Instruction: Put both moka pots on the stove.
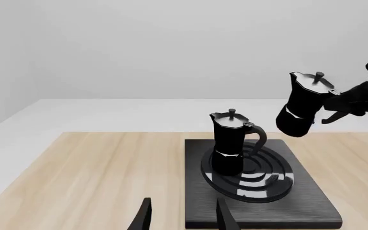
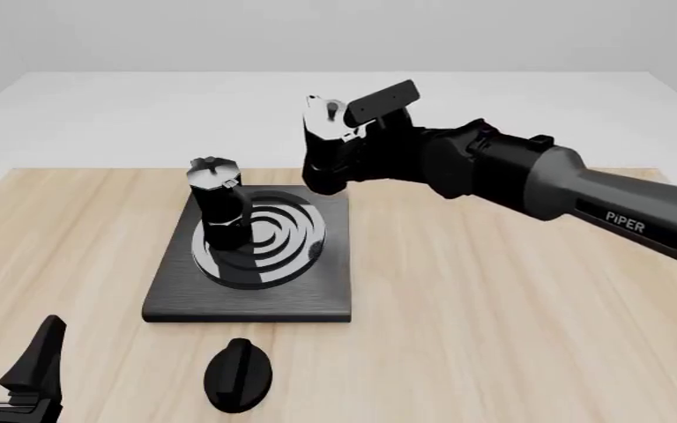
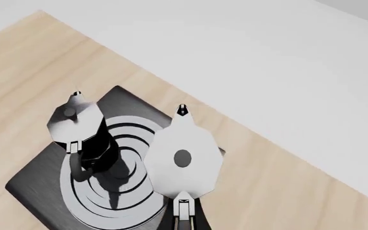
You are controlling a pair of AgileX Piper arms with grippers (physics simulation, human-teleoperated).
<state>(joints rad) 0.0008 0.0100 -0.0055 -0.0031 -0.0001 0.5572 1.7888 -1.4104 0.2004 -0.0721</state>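
Stove (image 2: 253, 264): laid on the desk (image 2: 492, 335) toward its left side.
First pot (image 2: 219, 204): set upright on the stove's rings, at their left edge.
Second pot (image 2: 329, 150): held aloft, tilted, above the stove's far right corner.
Right gripper (image 2: 360, 141): pinched on the second pot's handle.
Left gripper (image 2: 3, 361): spread, empty, at the desk's near left corner.
Knob (image 2: 237, 374): near the desk's front edge, just before the stove.

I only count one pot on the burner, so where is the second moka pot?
In the front view the second moka pot hangs in the air, held by the right arm's fingers, above the stove's far right corner.
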